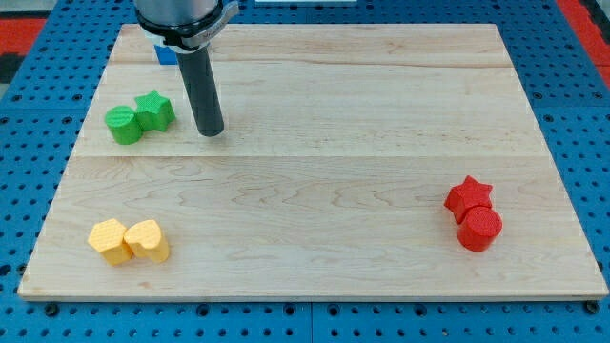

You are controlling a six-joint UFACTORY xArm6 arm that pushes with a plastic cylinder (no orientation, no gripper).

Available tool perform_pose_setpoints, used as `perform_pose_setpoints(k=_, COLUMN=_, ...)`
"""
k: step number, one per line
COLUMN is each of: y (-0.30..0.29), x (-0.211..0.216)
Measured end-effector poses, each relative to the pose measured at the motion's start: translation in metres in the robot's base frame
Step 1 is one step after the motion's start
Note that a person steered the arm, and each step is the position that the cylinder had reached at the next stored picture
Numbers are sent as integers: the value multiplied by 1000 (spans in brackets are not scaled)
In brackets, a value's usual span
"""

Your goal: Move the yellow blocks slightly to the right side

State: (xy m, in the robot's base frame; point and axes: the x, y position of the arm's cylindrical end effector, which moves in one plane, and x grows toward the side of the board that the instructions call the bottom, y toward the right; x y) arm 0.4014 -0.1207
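Note:
Two yellow blocks lie touching at the view's bottom left: a yellow hexagon block [109,240] and, to its right, a yellow heart-shaped block [148,239]. My tip [211,132] rests on the board in the upper left, well above and to the right of the yellow blocks. It stands just right of a green star block [154,110], with a small gap between them.
A green round block [123,125] touches the green star's left side. A red star block [469,197] and a red round block [479,229] sit together at the view's right. A blue block [165,52] shows partly behind the arm at the top left. The wooden board [315,171] has blue pegboard around it.

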Motion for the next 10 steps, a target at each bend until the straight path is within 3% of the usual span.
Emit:
perform_pose_setpoints(k=2, y=24, x=19)
perform_pose_setpoints(k=4, y=115, x=38)
perform_pose_setpoints(k=5, y=26, x=54)
perform_pose_setpoints(k=6, y=-52, x=104)
perform_pose_setpoints(k=7, y=-144, x=106)
perform_pose_setpoints(k=9, y=-158, x=162)
perform_pose_setpoints(k=10, y=-120, x=167)
